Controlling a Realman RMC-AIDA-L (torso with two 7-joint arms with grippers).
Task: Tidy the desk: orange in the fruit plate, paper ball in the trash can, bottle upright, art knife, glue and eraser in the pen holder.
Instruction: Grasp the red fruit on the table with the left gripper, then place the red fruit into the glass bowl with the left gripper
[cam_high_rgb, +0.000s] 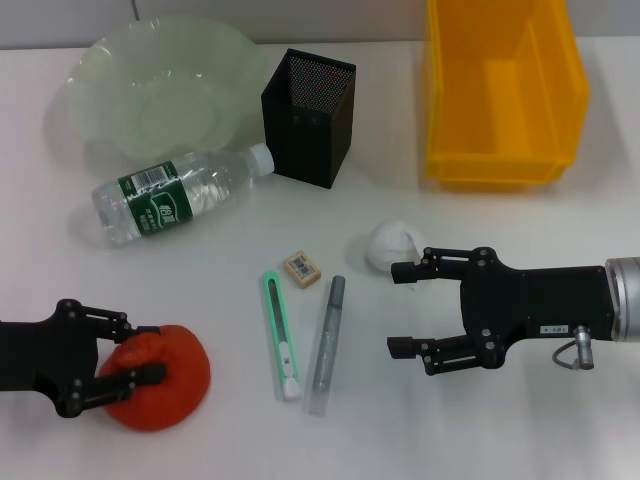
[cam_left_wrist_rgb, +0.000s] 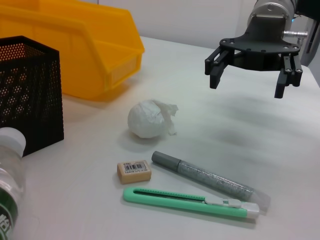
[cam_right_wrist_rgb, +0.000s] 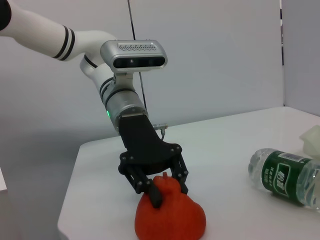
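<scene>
Bright, even light from overhead washes the white table (cam_high_rgb: 520, 430), so shadows stay soft and short: a faint grey patch under the right gripper (cam_left_wrist_rgb: 249, 74) in the left wrist view, a thin dark rim beneath the orange (cam_high_rgb: 155, 378). The clear bottle (cam_high_rgb: 180, 195) carries small white glints, and the yellow bin (cam_high_rgb: 500, 90) glows a little hot in the head view. In the left wrist view the near bottle edge goes soft, while the paper ball (cam_left_wrist_rgb: 147, 119) is crisp
</scene>
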